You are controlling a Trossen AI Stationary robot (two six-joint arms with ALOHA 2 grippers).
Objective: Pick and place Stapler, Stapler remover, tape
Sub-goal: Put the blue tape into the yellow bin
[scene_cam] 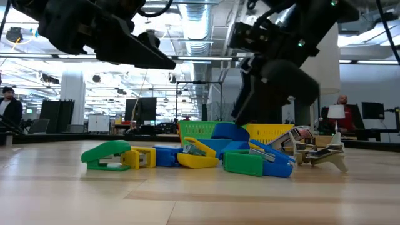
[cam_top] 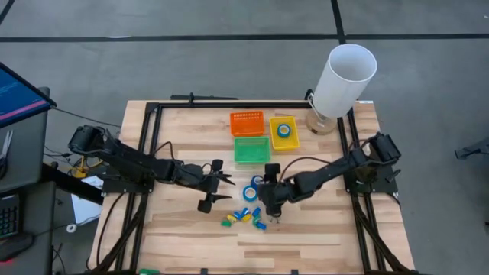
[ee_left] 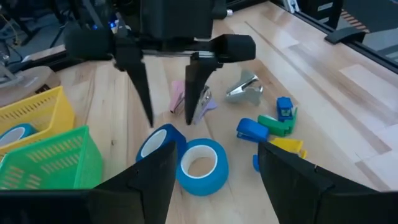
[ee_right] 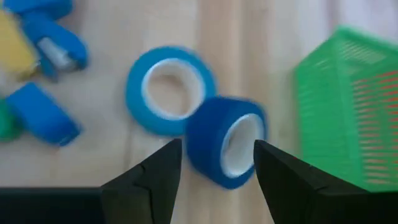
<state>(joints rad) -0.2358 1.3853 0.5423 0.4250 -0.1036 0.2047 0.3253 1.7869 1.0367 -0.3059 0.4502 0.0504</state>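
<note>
Two blue tape rolls sit mid-table [cam_top: 252, 188]. In the right wrist view one roll [ee_right: 166, 90] lies flat and the other [ee_right: 227, 140] stands tilted on its edge, leaning on the flat one. My right gripper [ee_right: 217, 146] is open and points down, one finger on either side of the tilted roll [ee_left: 158, 142]; it seems not to touch it. My left gripper [ee_left: 216, 149] is open and hovers just left of the rolls [cam_top: 228, 189]. Small coloured staplers [cam_top: 244, 217] lie in a loose pile nearer the table's near edge. A silver staple remover [ee_left: 245, 90] and a pink one [ee_left: 186, 99] lie beside them.
Orange basket [cam_top: 247, 122], yellow basket [cam_top: 283, 131] with a blue roll inside, and green basket [cam_top: 251, 150] stand just beyond the rolls. A tall white cylinder [cam_top: 344, 80] stands at the far right corner. Bare wood lies toward the near edge [cam_top: 306, 244].
</note>
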